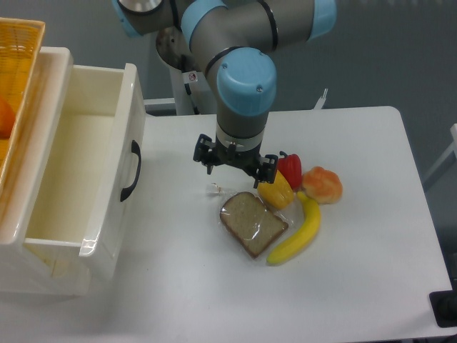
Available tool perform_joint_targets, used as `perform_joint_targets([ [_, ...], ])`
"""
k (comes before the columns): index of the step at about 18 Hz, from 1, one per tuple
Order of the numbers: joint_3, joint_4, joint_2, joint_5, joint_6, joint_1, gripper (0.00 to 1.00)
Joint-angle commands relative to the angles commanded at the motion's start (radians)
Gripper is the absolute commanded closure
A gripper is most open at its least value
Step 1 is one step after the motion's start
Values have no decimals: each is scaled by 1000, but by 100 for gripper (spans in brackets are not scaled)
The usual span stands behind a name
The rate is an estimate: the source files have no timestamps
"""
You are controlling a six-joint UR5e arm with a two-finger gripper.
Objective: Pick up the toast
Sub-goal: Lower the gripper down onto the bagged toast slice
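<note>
The toast (pixel 253 223) lies flat on the white table (pixel 357 286) in its crinkly clear wrap, touching a yellow banana (pixel 298 238) on its right. Above it hangs the pincer (pixel 235 168), its fingers spread apart and holding nothing. A yellow pepper (pixel 275 193), a red pepper (pixel 290 168) and a golden-brown bread roll crowd just beside. At the left a white drawer (pixel 86 179) stands pulled open, nothing visible inside; an orange basket (pixel 16 78) sits at the left edge, something orange showing within.
</note>
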Motion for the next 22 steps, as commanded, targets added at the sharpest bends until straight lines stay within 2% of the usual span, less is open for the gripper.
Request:
perform_joint_targets([
  [5, -3, -2, -15, 6, -3, 3, 0],
  [9, -49, 2, -23, 8, -24, 3, 0],
  [11, -83, 9, -23, 3, -113, 0, 0],
  [17, -86, 29, -86, -2, -461, -6, 0],
  [22, -89, 43, -116, -6, -551, -8, 0],
])
